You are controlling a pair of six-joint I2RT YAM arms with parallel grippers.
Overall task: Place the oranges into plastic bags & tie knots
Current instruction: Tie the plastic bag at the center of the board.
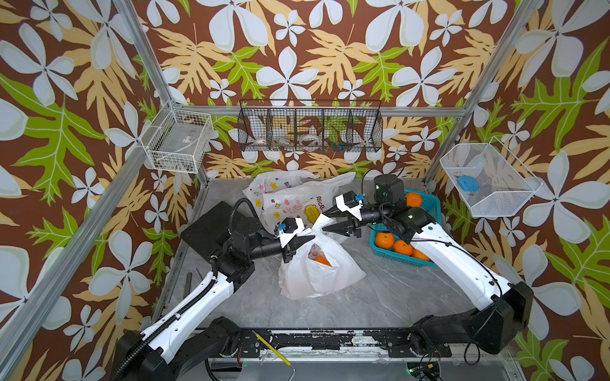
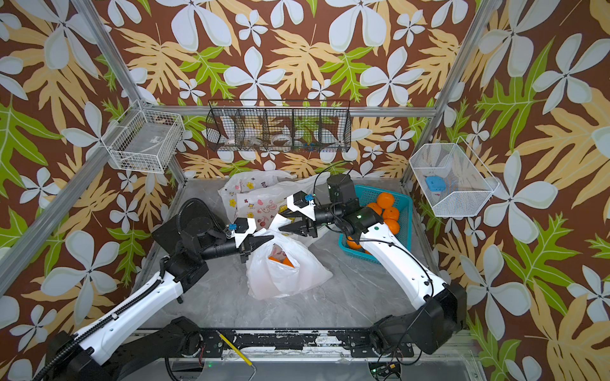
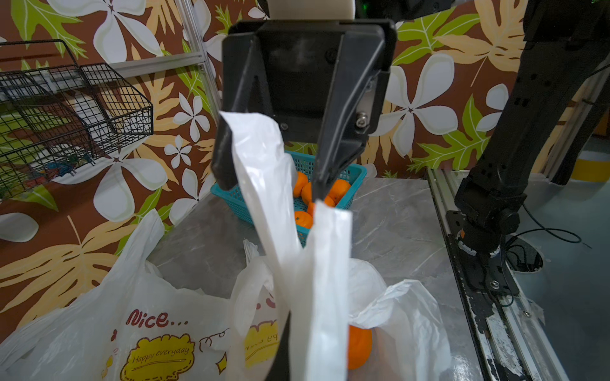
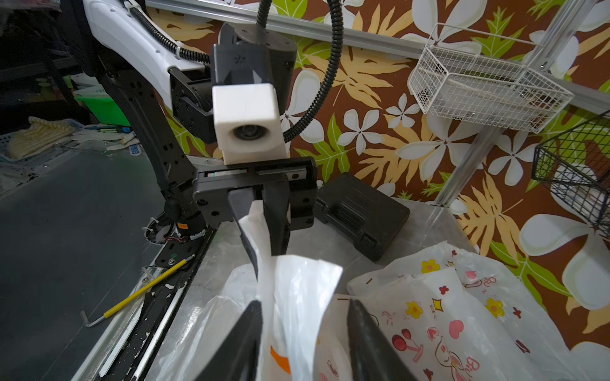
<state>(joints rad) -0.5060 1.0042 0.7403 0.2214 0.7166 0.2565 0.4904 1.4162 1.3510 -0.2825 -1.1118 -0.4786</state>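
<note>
Translucent white plastic bag [image 1: 317, 280], small oranges [image 1: 321, 261] inside, awaits knotting: left hand [image 1: 310, 237] pinches one handle strip [image 4: 254, 226]; right hand [image 1: 325, 221] gapes around the other strip [image 3: 260, 158] and should close.

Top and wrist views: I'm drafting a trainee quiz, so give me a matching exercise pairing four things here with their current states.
1. left end effector
2. right end effector
3. teal basket
4. front bag

A. holds the unbagged oranges
B. white, not yet knotted
C. shut on a bag handle
D. jaws apart, the other handle between them

Pairs: 1-C, 2-D, 3-A, 4-B
</note>
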